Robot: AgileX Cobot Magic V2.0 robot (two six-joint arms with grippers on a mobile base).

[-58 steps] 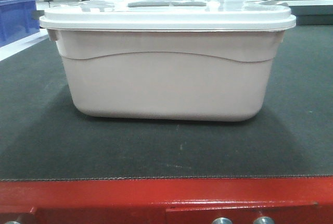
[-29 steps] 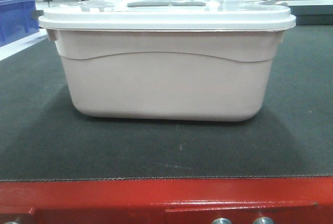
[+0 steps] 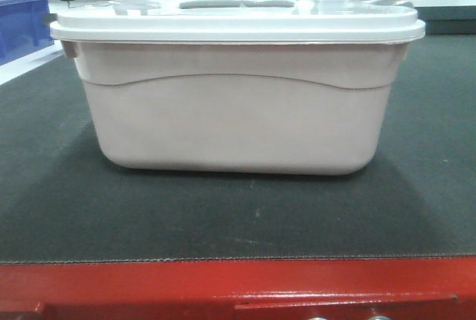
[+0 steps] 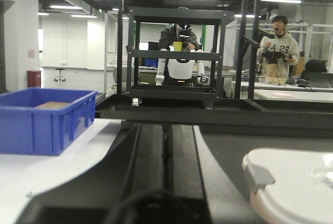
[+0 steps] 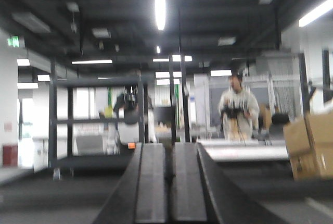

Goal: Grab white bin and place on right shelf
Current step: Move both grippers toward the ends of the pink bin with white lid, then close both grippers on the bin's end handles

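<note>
The front view has crept closer to the table over the last second. The white bin (image 3: 238, 112) fills a little more of it, the left corner of its lid (image 3: 238, 30) sits nearer the left border, and the red edge (image 3: 223, 286) has sunk lower. The bin itself does not seem to have shifted on the mat (image 3: 223, 216). I judge that the approach is closing and the grab has not yet begun.

Farthest left, a blue bin (image 4: 41, 125) stands open on a white surface (image 4: 31, 182) with something flat and tan (image 4: 52, 105) lying in it; I cannot tell what it is. Next, the left claw (image 4: 167, 130) points level across the table, fingers pressed together to a thin seam and holding nothing. The white bin's lid corner shows low to its right, apart from it. The white bin stands upright on the mat, set back from the red edge. Its lid is on and its walls are opaque, so its contents are hidden. The right claw (image 5: 169, 148) is also narrow and empty, and its blurred view shows nothing of the bin. Far right there is a cardboard box (image 5: 312, 146), its contents unseen. The right shelf shows in none of the views.
</note>
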